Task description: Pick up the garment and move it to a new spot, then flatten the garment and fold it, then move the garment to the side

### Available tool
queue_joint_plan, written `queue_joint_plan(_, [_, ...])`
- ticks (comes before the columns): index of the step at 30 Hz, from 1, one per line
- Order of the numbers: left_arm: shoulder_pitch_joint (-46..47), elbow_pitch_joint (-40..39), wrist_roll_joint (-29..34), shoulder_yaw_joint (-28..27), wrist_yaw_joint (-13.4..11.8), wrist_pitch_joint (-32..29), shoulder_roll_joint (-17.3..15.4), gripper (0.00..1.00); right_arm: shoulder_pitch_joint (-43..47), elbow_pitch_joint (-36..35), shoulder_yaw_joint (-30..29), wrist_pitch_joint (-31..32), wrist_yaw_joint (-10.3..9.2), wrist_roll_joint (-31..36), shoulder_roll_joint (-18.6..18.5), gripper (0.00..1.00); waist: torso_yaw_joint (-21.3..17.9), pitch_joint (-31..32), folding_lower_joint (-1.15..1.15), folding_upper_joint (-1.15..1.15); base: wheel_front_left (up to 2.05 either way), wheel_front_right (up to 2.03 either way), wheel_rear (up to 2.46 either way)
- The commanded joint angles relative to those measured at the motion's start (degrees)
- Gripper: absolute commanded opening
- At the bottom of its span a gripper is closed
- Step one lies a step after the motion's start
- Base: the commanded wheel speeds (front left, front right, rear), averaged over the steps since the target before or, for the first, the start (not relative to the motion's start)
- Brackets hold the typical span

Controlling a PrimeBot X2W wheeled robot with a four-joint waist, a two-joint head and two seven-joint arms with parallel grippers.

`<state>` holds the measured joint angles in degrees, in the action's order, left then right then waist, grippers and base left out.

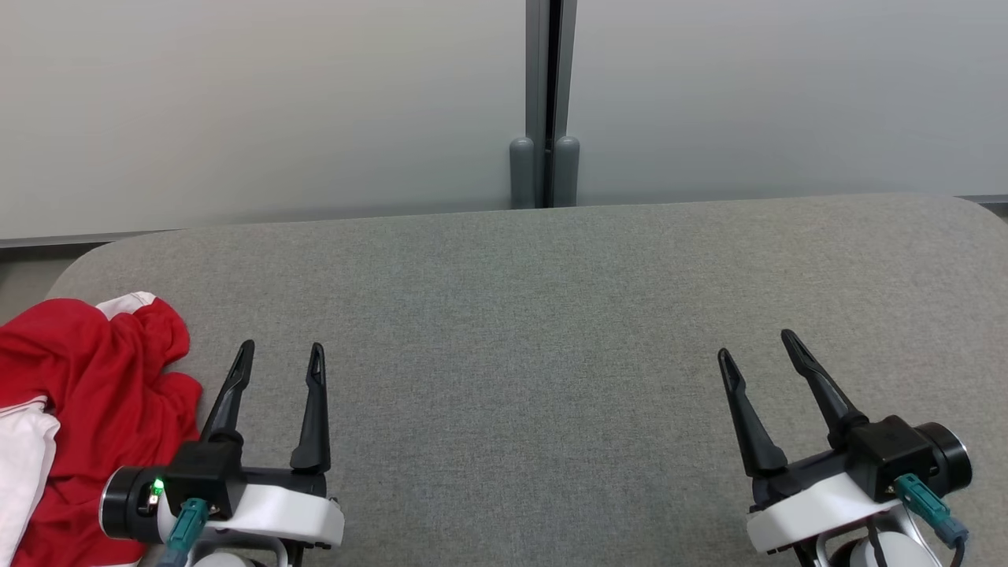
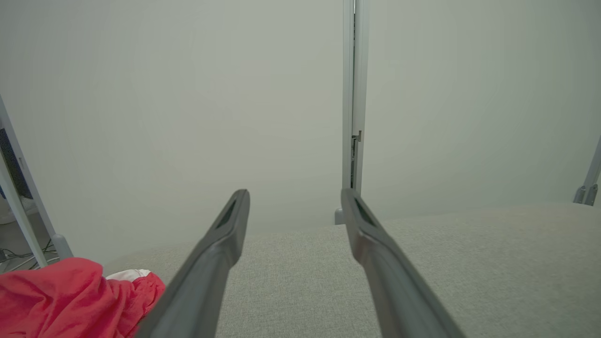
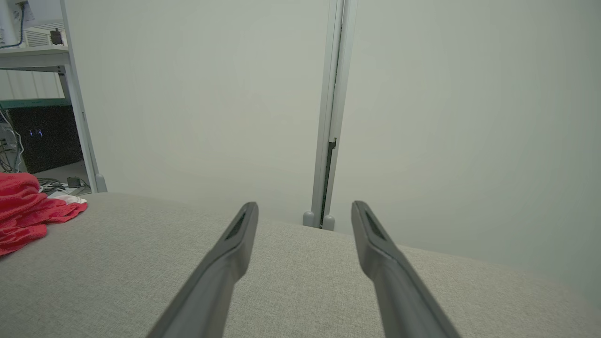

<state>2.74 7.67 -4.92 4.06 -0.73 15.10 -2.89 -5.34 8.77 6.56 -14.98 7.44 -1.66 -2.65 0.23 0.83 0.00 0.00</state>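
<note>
Garment (image 1: 94, 394), red with white trim, is lying crumpled on the grey table (image 1: 512, 315) at the head view's lower left, its left part running off the frame. Left pincer (image 1: 282, 346), just beside it, and right pincer (image 1: 754, 343), lower right, are standing spread wide, gripping nothing.

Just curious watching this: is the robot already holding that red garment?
No, the red garment lies crumpled beside the open, empty left gripper.

Crumpled red-and-white garment (image 1: 87, 409) lies at table's left edge.
</note>
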Motion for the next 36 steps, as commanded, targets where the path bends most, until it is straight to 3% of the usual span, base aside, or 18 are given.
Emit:
queue_joint_plan(1, [-0.4,0.0,0.0,-0.2,0.3,0.1,-0.1,1.0,-0.4,0.1,0.0,-0.3,0.08,-0.3,-0.4,1.0,0.0,0.0,0.0,0.0,0.0,0.0,0.0])
queue_joint_plan(23, [0.0,0.2,-2.1,-0.1,0.1,0.1,-0.1,1.0,-0.1,1.4,-0.8,-0.3,0.08,-3.5,-0.4,1.0,0.7,-0.3,0.0,0.0,0.0,0.0,0.0])
queue_joint_plan(31, [-0.1,1.2,-3.6,-0.6,0.4,0.1,-0.1,1.0,0.0,1.6,0.0,-0.3,0.08,-4.4,-0.4,1.0,3.1,-0.5,0.0,0.0,0.0,0.0,0.0])
queue_joint_plan(36, [0.4,2.0,-4.3,-1.3,0.9,0.1,-0.1,1.0,0.7,2.1,1.5,-0.3,0.08,-6.9,-0.4,1.0,7.0,-0.4,0.0,0.0,0.0,0.0,0.0])
